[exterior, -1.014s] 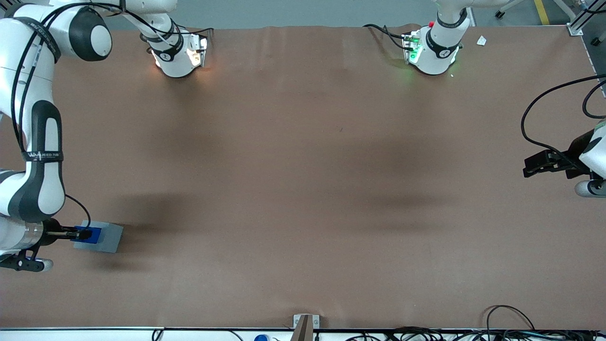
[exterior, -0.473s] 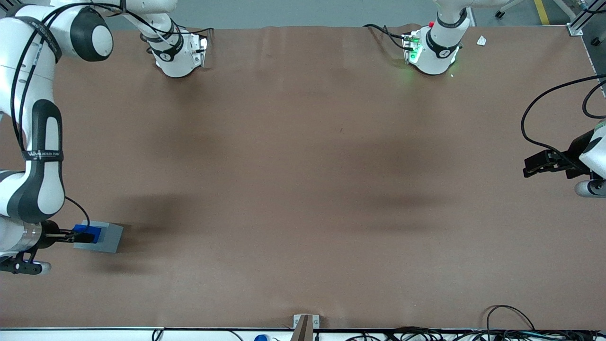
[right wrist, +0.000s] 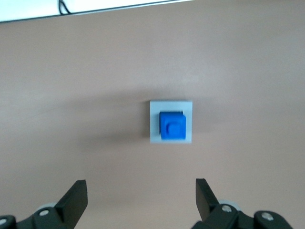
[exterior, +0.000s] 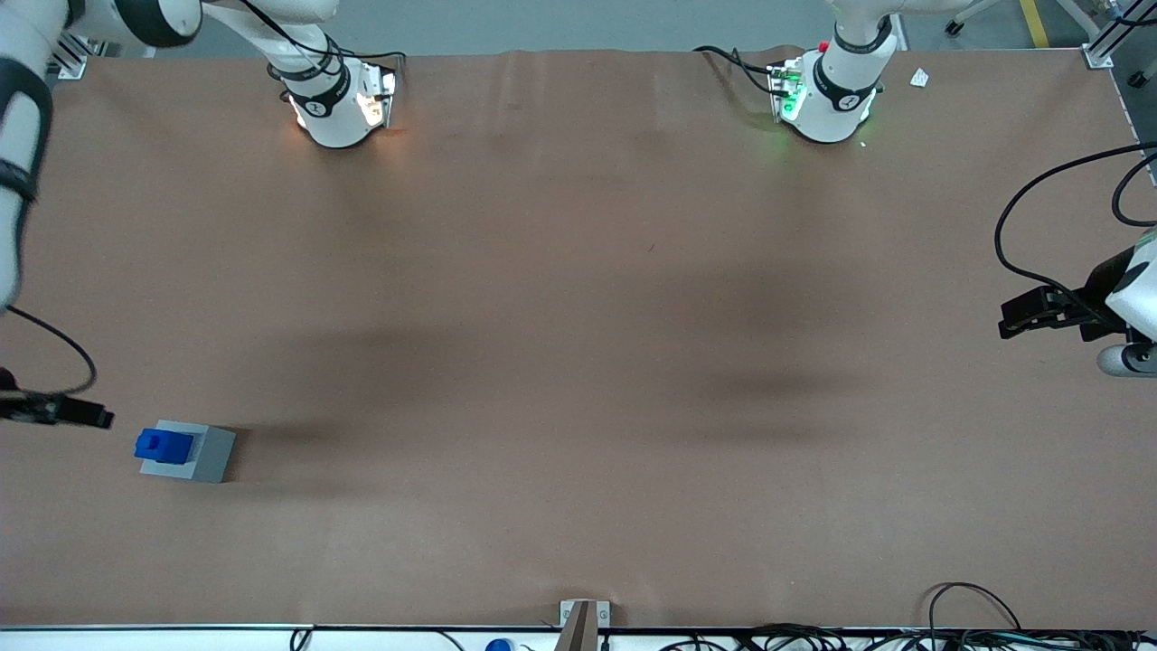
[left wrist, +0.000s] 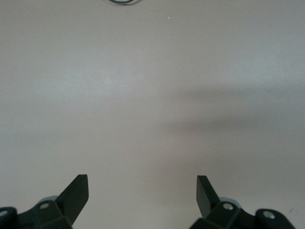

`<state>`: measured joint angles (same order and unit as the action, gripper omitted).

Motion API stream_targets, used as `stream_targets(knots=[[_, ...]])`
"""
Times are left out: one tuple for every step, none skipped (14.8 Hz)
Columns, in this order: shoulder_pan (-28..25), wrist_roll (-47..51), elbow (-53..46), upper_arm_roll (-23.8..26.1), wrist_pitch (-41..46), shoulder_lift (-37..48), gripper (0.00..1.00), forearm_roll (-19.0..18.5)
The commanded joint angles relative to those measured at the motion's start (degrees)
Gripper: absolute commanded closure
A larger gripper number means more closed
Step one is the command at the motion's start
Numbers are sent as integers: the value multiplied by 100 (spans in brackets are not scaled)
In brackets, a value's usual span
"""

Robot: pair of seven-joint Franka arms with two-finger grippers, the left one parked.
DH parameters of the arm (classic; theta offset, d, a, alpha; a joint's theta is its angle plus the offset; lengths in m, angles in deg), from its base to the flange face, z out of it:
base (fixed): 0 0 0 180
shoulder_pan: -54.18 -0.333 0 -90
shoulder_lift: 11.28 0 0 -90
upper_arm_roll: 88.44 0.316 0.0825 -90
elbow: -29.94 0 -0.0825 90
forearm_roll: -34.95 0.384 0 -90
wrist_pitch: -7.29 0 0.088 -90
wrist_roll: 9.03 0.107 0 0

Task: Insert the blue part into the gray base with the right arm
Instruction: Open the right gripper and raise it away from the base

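Blue part [exterior: 163, 444] seated in the square recess of the gray base [exterior: 204, 455], standing upright and rising above the base's top face; in the right wrist view the blue part [right wrist: 172, 126] fills most of the light gray top of the gray base [right wrist: 154, 121], with a narrow gray border showing around it. The base rests on the brown table [exterior: 578, 362] toward the working arm's end, nearer the front camera than the two arm pedestals. The right arm [exterior: 18, 172] runs along the table's edge at that same end. Its end effector [exterior: 101, 419] hangs above the table, near the base but apart from it — touching neither base nor block. Seen from the wrist, the end effector [right wrist: 141, 193] holds nothing; its two dark fingers [right wrist: 75, 194] are spread wide, with the base and block lying between them at a distance.
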<state>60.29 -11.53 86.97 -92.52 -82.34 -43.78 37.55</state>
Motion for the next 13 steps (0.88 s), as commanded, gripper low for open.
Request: stream_targets(knots=[[-285, 380, 1026, 39, 42, 1155, 0, -13], [-408, 565, 1351, 39, 42, 1532, 0, -40], [-531, 653, 1711, 39, -10, 1884, 0, -40], [-637, 663, 2184, 39, -141, 2271, 0, -49], [-716, 672, 2790, 47, -508, 2683, 0, -49], [-830, 759, 3292, 56, -729, 3001, 0, -57], [-866, 812, 3523, 56, -766, 3143, 0, -57], [-875, 813, 3534, 56, -723, 3145, 0, -49], [-875, 813, 3517, 56, -696, 3136, 0, -49], [-849, 813, 3508, 48, -687, 3127, 0, -49], [-831, 804, 3429, 48, -670, 3127, 0, -49], [-831, 804, 3350, 39, -652, 3118, 0, -57], [-831, 804, 3349, 39, -539, 3118, 0, -57]])
